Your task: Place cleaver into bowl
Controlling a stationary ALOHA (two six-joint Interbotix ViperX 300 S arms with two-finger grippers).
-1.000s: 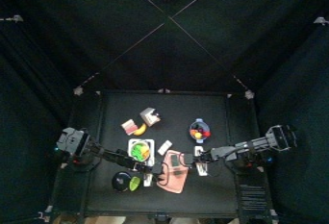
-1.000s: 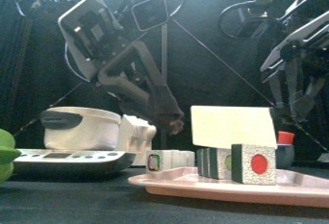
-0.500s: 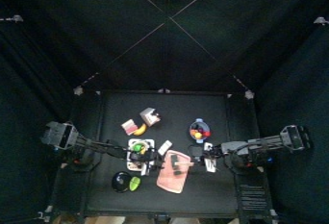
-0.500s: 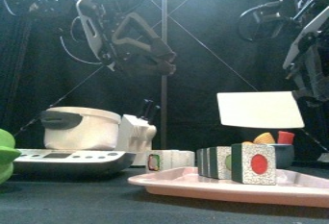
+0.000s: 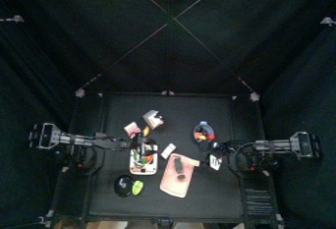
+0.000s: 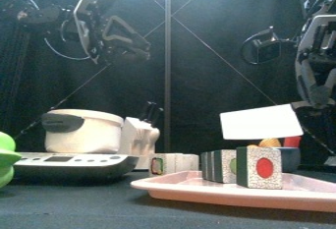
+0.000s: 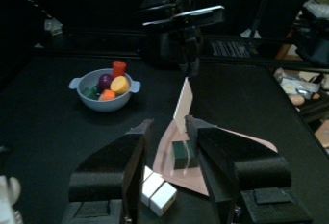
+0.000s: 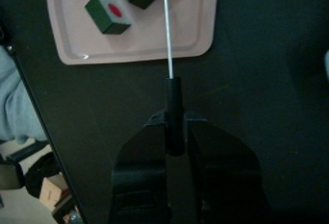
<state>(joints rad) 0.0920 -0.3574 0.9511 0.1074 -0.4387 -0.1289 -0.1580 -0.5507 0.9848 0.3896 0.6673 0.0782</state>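
Now I see the cleaver clamped by its dark handle in my right gripper, blade above the pink board. The bowl sits apart on the desk. My left gripper stands wide, holding nothing.

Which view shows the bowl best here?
The left wrist view: the bowl sits whole and unblocked, coloured pieces inside. The top view shows it tiny. In the front view only coloured bits and part of the bowl's side show behind the cleaver. The right wrist view misses it.
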